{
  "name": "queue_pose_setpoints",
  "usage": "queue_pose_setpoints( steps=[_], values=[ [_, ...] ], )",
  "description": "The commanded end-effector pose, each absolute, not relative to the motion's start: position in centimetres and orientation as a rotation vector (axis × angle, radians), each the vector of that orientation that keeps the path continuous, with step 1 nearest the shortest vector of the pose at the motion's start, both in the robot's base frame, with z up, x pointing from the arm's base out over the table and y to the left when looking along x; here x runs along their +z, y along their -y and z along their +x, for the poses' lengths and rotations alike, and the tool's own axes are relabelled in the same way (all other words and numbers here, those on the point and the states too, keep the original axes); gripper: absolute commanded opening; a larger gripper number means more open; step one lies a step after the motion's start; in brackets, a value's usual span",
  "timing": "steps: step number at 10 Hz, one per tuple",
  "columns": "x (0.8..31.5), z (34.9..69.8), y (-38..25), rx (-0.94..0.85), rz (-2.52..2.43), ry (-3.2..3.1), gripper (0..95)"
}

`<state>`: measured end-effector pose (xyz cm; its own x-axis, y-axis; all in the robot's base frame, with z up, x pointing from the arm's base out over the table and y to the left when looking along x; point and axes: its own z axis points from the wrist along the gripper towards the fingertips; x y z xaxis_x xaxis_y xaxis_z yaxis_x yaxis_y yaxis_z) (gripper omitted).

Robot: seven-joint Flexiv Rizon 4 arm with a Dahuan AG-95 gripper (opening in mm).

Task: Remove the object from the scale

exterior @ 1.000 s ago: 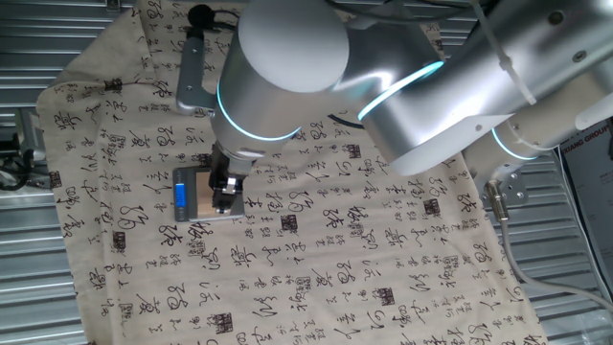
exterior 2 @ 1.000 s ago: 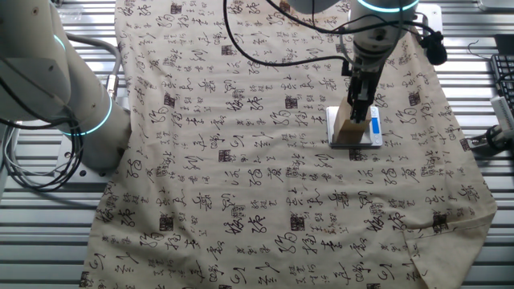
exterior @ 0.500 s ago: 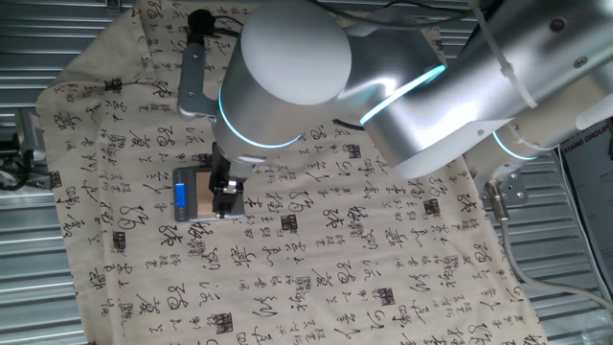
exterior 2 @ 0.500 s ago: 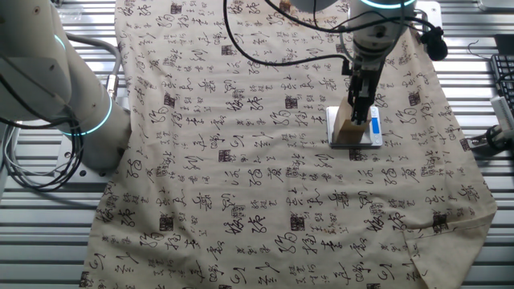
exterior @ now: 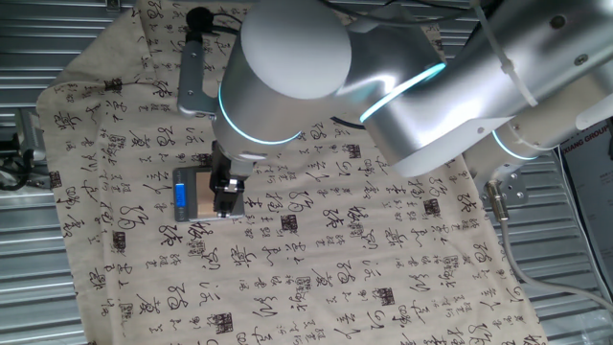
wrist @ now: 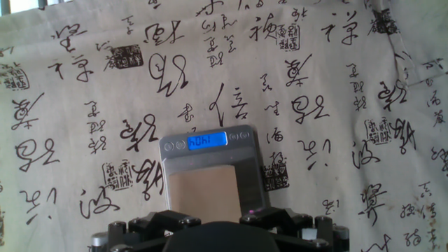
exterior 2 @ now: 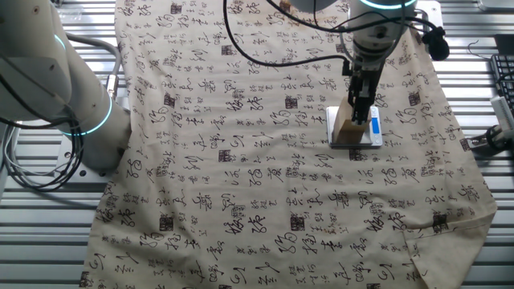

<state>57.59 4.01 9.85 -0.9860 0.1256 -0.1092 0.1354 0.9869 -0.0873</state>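
Observation:
The grey scale (wrist: 246, 164) lies on the patterned cloth with its lit blue display strip (wrist: 208, 140) on the far short edge. It also shows in one fixed view (exterior: 192, 182) and in the other fixed view (exterior 2: 360, 140). The tan object (wrist: 205, 183) stands upright on its platform and shows in both fixed views (exterior: 205, 203) (exterior 2: 346, 128). My gripper (wrist: 213, 213) is low over the scale, its dark fingers (wrist: 171, 218) standing apart on either side of the object's near part. The fingers hide the object's near edge. The gripper also shows in the fixed views (exterior: 227, 197) (exterior 2: 359, 112).
The cream cloth with black calligraphy (exterior: 383, 259) covers the table and is rumpled at its edges. A black-tipped grey post (exterior: 194, 57) juts from my arm. A second arm's base (exterior 2: 72, 104) stands off the cloth at one side.
The gripper has shifted very slightly over the scale between one second ago and half a second ago. Since then nothing has visibly moved. The object stays on the scale.

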Motion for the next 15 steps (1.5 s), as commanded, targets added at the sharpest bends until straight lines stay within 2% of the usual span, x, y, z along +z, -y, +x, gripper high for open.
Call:
queue_pose_setpoints(
  steps=[1, 10, 13, 15],
  values=[
    [9.86, 57.59, -4.01, -0.142, 0.207, -3.029, 95.0],
    [9.86, 57.59, -4.01, -0.033, 0.066, -3.116, 95.0],
    [9.86, 57.59, -4.01, -0.115, 0.129, -3.066, 95.0],
    [9.86, 57.59, -4.01, -0.107, 0.136, -3.062, 95.0]
  ],
)
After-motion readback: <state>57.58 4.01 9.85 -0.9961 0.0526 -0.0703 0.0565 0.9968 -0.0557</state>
